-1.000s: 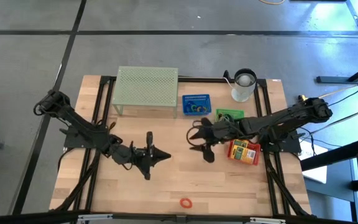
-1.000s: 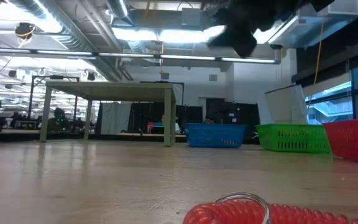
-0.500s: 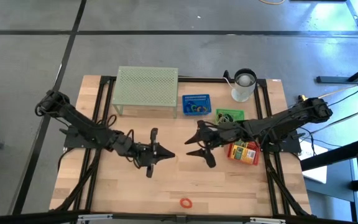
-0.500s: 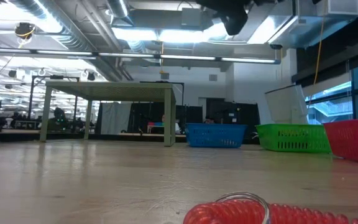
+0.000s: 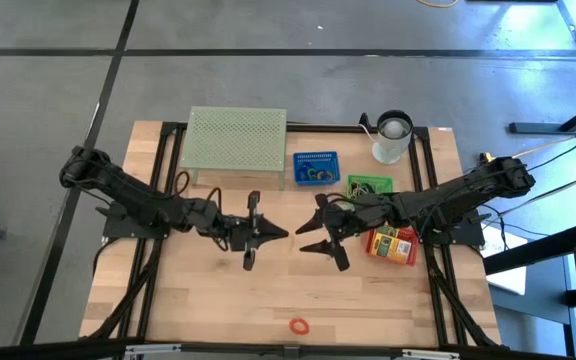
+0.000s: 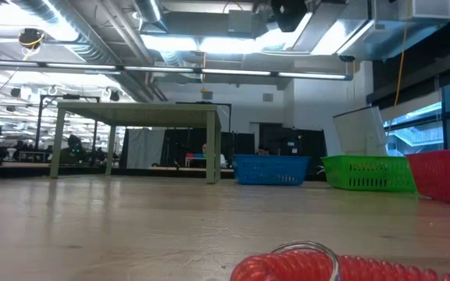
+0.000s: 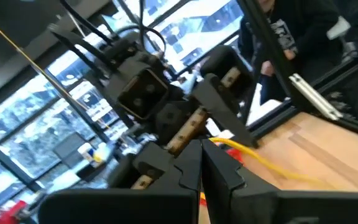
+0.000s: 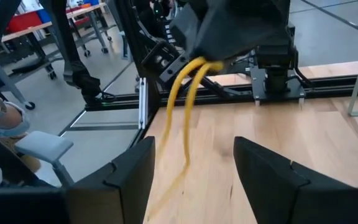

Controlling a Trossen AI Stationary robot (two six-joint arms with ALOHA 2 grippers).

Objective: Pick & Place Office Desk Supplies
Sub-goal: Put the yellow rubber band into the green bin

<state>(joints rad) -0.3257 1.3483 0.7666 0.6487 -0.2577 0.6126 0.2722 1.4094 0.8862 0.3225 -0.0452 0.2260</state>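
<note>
Pale wooden planks make up the table (image 5: 218,300), framed by black rails, with an open workshop hall visible beyond it in the low view. Near its centre the two arms meet tip to tip. The left gripper (image 5: 280,234) has its fingers (image 7: 219,168) pressed flat together, and a yellow rubber band (image 7: 260,163) runs out from between their tips, hanging loose in the air. The right gripper (image 5: 304,237) faces it from just beside, its fingers (image 8: 277,174) spread wide with nothing clamped between them; in the right wrist view the yellow band (image 8: 182,118) hangs from the opposite gripper as a long double strand, dropping toward the gap between the two spread fingers. Whether the band touches either of them cannot be told. A red rubber band (image 5: 298,325) lies alone near the front edge, well apart from both sets of fingers; the low view shows it close up as a red coiled band (image 6: 342,268). Behind the right gripper sit a blue basket (image 5: 315,167) holding small items, a green basket (image 5: 369,185) and, beside the right forearm, a red basket (image 5: 393,244). Farther back stand the pale green mesh stand (image 5: 236,146) and a white cup (image 5: 392,137).
</note>
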